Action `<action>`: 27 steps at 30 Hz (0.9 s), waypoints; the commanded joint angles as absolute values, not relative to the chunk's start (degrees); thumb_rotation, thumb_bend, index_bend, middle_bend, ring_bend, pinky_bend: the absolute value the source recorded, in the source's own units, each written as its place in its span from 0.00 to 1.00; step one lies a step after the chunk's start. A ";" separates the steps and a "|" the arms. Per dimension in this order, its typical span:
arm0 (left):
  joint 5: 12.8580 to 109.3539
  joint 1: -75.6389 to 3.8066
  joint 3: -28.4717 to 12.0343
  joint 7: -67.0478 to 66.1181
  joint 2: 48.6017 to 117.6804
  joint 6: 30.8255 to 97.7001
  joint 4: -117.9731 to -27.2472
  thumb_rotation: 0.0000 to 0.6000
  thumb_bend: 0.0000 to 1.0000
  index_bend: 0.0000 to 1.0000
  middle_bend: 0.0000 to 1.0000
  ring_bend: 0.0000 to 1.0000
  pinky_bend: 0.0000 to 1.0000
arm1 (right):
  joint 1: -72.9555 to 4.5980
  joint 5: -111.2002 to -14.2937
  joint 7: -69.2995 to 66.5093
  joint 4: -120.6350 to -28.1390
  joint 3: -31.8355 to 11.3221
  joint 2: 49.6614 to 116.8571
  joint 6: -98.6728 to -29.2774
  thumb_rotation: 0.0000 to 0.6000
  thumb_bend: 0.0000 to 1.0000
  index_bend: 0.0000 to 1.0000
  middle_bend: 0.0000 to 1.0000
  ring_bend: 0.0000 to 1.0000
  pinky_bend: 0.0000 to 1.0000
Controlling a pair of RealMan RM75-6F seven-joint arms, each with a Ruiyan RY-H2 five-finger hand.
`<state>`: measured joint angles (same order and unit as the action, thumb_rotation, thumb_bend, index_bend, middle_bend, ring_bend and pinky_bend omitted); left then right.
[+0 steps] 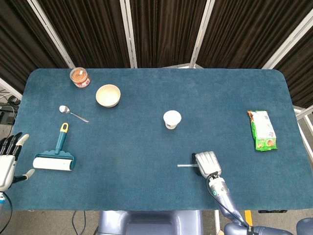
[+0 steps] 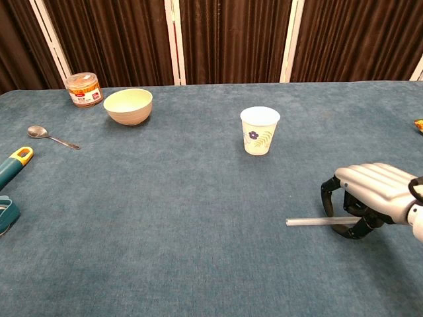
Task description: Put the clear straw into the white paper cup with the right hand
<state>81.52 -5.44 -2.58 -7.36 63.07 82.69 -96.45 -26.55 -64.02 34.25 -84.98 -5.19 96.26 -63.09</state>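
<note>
While the white paper cup point(image 2: 260, 130) stands upright near the middle of the blue surface point(image 1: 146, 147), my right hand point(image 2: 370, 198) curls over the middle of the clear straw point(image 2: 314, 220) at the near right. My fingers close around the straw, which runs level out to the left of my hand; in the chest view its free end seems just clear of the cloth, though I cannot tell for certain that it is lifted. The cup sits farther away and to the left of my hand, apart from it, its mouth open upward.

My left hand point(image 1: 9, 159) rests off the near left edge of the surface, fingers apart and holding nothing.

The risk from here, as I judge it, lies in the grip: the straw is thin, smooth and held near its middle, so it could swivel or slip out as I raise and tilt it. A level straw also has to be turned upright; if I bring it in sideways, the long free end may strike the rim and tip the light cup over.
</note>
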 commanded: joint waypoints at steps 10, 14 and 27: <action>81.57 -5.45 -2.58 -7.34 63.06 82.71 -96.47 1.00 0.17 0.00 0.00 0.00 0.00 | -26.69 -64.53 33.31 -84.87 -4.99 96.40 -63.40 1.00 0.41 0.59 1.00 0.91 0.89; 81.57 -5.45 -2.57 -7.32 63.05 82.71 -96.46 1.00 0.17 0.00 0.00 0.00 0.00 | -26.65 -65.12 31.77 -86.48 -5.45 95.81 -63.79 1.00 0.41 0.59 1.00 0.91 0.89; 81.67 -5.41 -2.55 -7.31 63.05 82.80 -96.50 1.00 0.17 0.00 0.00 0.00 0.00 | -28.65 -64.07 11.57 -96.62 -18.19 91.04 -63.63 1.00 0.40 0.59 1.00 0.90 0.87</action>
<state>81.67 -5.41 -2.55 -7.31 63.05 82.80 -96.50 -27.59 -66.17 18.71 -93.85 -13.02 92.64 -64.90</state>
